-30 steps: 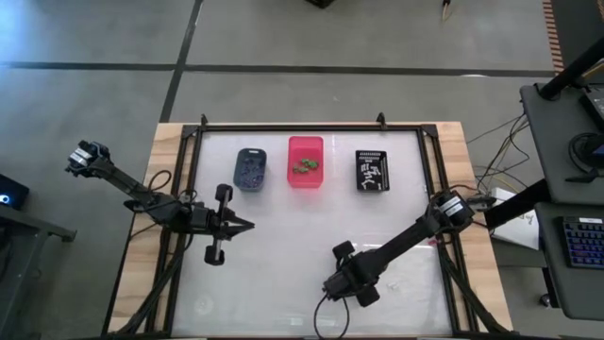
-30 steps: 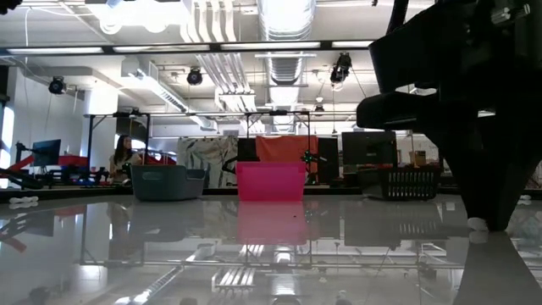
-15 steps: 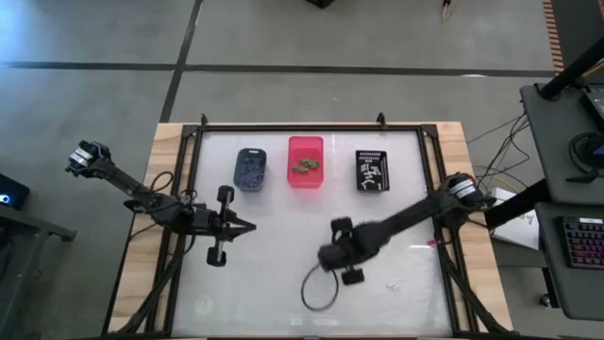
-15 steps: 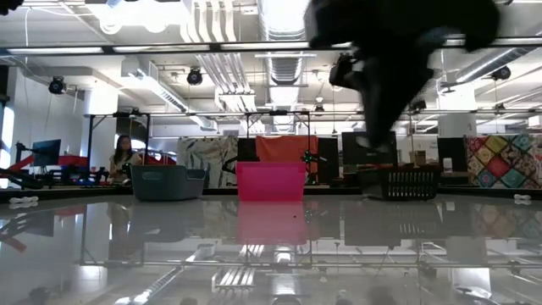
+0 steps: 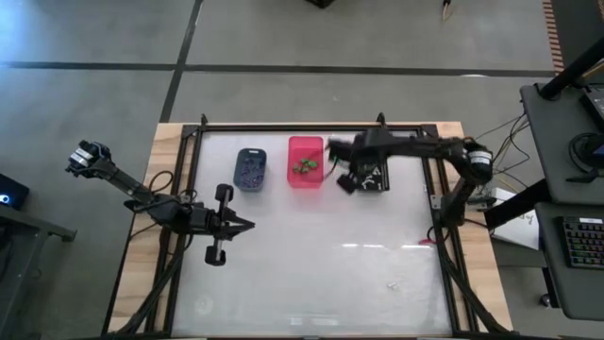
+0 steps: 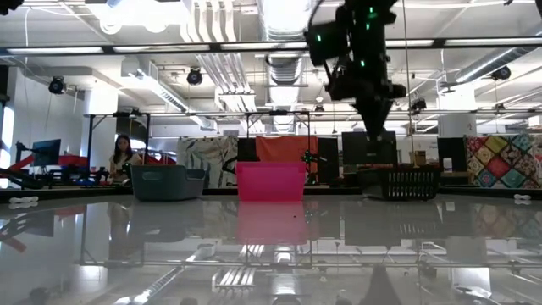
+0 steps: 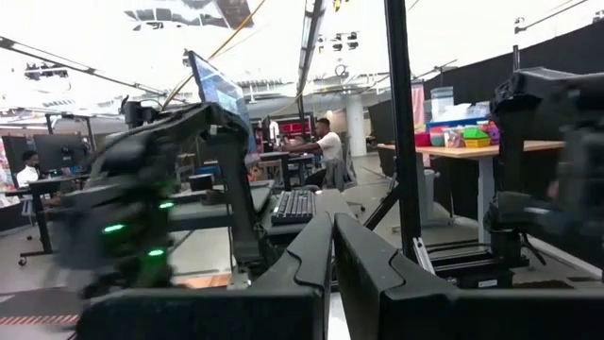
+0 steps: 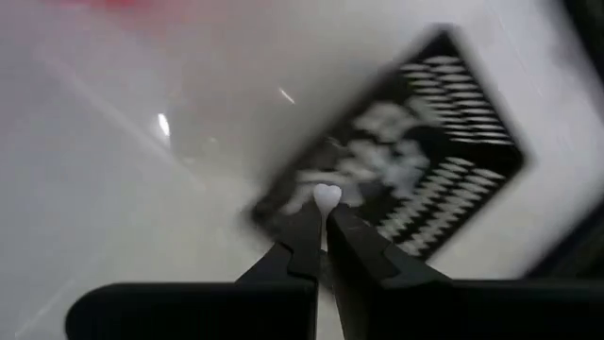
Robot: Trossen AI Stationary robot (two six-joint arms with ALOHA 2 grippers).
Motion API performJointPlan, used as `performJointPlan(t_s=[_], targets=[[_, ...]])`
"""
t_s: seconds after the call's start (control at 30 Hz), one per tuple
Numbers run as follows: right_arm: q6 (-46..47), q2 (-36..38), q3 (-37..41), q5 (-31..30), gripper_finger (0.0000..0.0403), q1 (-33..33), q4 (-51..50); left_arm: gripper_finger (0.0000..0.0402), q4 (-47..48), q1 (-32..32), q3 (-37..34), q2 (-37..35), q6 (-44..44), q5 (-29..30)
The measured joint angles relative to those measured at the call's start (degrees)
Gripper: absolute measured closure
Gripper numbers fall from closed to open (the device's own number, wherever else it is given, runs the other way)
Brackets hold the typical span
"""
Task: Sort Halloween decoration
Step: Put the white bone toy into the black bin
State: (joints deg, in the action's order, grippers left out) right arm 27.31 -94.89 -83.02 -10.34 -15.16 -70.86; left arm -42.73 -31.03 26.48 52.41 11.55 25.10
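Three bins stand in a row at the table's far side: a blue-grey bin [image 5: 249, 168] with purple trinkets, a pink bin [image 5: 305, 161] with green ones, and a black bin [image 5: 373, 173] with white ones. My right gripper [image 5: 353, 179] hangs over the black bin's [image 8: 444, 151] left near corner, pointing down, shut on a tiny white trinket [image 8: 327, 196]. In the low view the right gripper [image 6: 374, 127] is well above the black bin [image 6: 400, 182]. My left gripper [image 5: 247, 226] waits shut at the table's left middle, pointing right and holding nothing. My right gripper pinches the white trinket [image 8: 327, 197] between the free ends of its two fingers [image 8: 307, 222]. The fingers come from above, pointing down. The trinket is lifted clear, above the black bin's corner.
The glossy white table top [image 5: 311, 264] lies open between the bins and the near edge. A small pale speck [image 5: 392, 283] sits near the right front. A black frame [image 5: 434, 189] borders the table. A person [image 6: 124, 154] sits far off in the room behind.
My right gripper has risen from the table's near middle and swung fast toward the far edge, ending over the black bin; its wrist has rolled on the way. The white trinket has gone with it, lifted clear of the table.
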Motion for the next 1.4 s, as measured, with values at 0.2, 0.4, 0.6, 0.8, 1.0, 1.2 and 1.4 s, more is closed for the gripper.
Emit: performJointPlan(t_s=[0.2, 0.4, 0.6, 0.8, 1.0, 1.2, 1.4], targets=[[-4.0, 0.0, 4.9, 0.1, 0.0394, -10.4, 1.1, 0.0402, 0.0, 0.0, 0.0, -0.1, 0.0, 0.0], [-4.3, 0.0, 12.7, -1.1, 0.0394, -13.8, 5.8, 0.0402, 0.0, 0.0, 0.0, -0.2, -0.4, 0.0], [-2.9, 0.0, 16.5, -9.1, 0.0387, -13.8, 8.8, 0.0402, 0.0, 0.0, 0.0, -0.2, -0.4, 0.0], [-3.4, 0.0, 16.9, -9.2, 0.0340, -13.7, 13.4, 0.0402, -0.1, 0.0, 0.0, -0.2, -0.3, 0.0], [-3.5, 0.0, 16.0, -9.1, 0.0288, -13.6, 13.3, 0.0402, 0.3, 0.0, 0.0, -0.1, -0.3, 0.0], [-1.3, 4.0, 15.1, -4.8, 0.0274, -9.4, 13.0, 0.0402, 1.2, 0.0, 0.0, -0.1, -0.6, 0.0], [2.3, 11.0, 15.2, 3.7, 0.0273, 0.7, 13.3, 0.0402, 1.4, 0.0, 0.0, -0.1, -0.7, 0.0]])
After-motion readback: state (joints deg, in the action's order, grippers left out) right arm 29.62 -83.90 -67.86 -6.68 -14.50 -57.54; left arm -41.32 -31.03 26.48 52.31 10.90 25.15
